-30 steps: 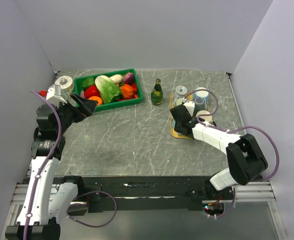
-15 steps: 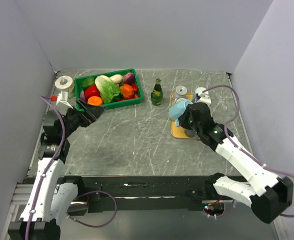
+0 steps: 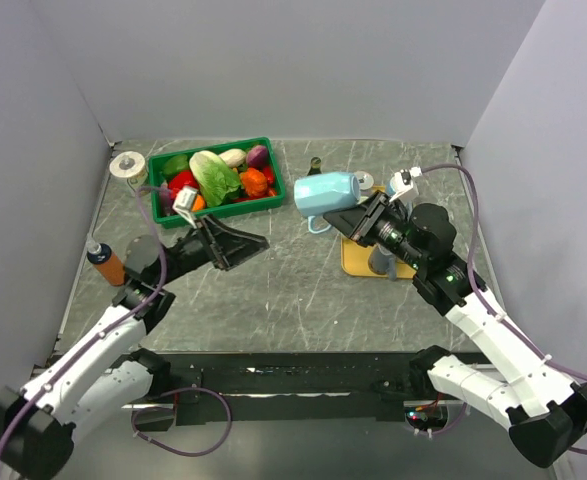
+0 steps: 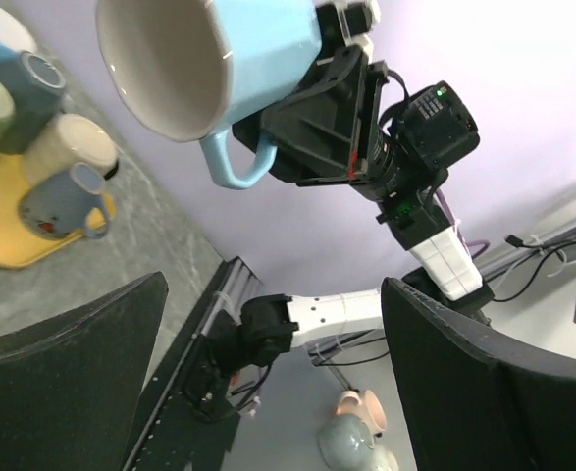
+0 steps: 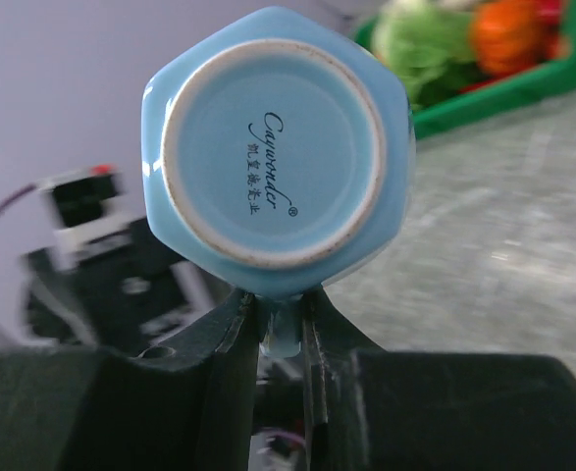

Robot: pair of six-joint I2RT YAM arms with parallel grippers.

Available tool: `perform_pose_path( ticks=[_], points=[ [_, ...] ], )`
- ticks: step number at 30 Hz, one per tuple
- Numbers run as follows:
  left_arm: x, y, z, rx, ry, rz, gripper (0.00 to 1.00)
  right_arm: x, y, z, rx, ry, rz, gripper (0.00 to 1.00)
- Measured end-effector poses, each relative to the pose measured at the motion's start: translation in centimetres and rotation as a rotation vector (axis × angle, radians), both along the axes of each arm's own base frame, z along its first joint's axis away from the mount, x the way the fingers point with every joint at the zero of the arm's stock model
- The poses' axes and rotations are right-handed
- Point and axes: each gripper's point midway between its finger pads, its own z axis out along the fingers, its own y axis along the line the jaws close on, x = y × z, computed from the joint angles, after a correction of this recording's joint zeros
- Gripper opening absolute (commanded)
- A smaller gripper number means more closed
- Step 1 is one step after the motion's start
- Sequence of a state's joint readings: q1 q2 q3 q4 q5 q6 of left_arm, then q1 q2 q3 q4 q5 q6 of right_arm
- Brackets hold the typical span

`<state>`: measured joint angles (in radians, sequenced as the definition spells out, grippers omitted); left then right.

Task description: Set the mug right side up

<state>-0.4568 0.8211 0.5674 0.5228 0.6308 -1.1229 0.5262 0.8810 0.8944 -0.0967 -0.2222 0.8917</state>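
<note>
A light blue mug (image 3: 328, 190) hangs in the air on its side above the table, its mouth facing left. My right gripper (image 3: 346, 214) is shut on the mug's handle. In the right wrist view the mug's printed base (image 5: 273, 147) faces the camera and the handle (image 5: 284, 316) sits pinched between the two fingers of the right gripper (image 5: 283, 329). The left wrist view looks into the mug's white inside (image 4: 165, 64). My left gripper (image 3: 248, 246) is open and empty, left of the mug and pointing towards it, well apart from it.
A yellow tray (image 3: 351, 260) with several other mugs lies under the right arm. A green basket (image 3: 218, 208) of vegetables stands at the back left. A dark bottle (image 3: 316, 162) shows behind the mug. A tape roll (image 3: 128, 165) and an orange bottle (image 3: 104, 262) sit at the left edge.
The right arm has lifted the blue mug off the tray, up and to the left, tipping it onto its side. The left arm has swung in towards the middle, still open.
</note>
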Motion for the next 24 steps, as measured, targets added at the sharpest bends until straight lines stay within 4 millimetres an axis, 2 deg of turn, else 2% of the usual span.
perform_pose_path(
  ticks=[5, 13, 15, 17, 24],
  points=[
    [-0.4, -2.7, 1.2, -0.024, -0.014, -0.053, 0.96, -1.2, 2.1, 3.2, 0.155, -0.051, 0.112, 0.0],
    [-0.1, -5.5, 3.0, -0.085, -0.038, -0.093, 0.97, -3.0, 4.3, 4.4, 0.245, -0.061, 0.239, 0.0],
    [0.2, -6.2, 3.5, -0.095, -0.038, -0.098, 0.92, -3.3, 4.6, 4.6, 0.258, -0.058, 0.259, 0.0],
    [0.4, -6.5, 3.8, -0.105, -0.038, -0.098, 0.82, -3.4, 4.8, 4.9, 0.272, -0.061, 0.268, 0.0],
    [0.8, -6.6, 4.2, -0.135, -0.016, -0.088, 0.56, -3.5, 4.8, 5.5, 0.302, -0.084, 0.271, 0.0]
  ],
)
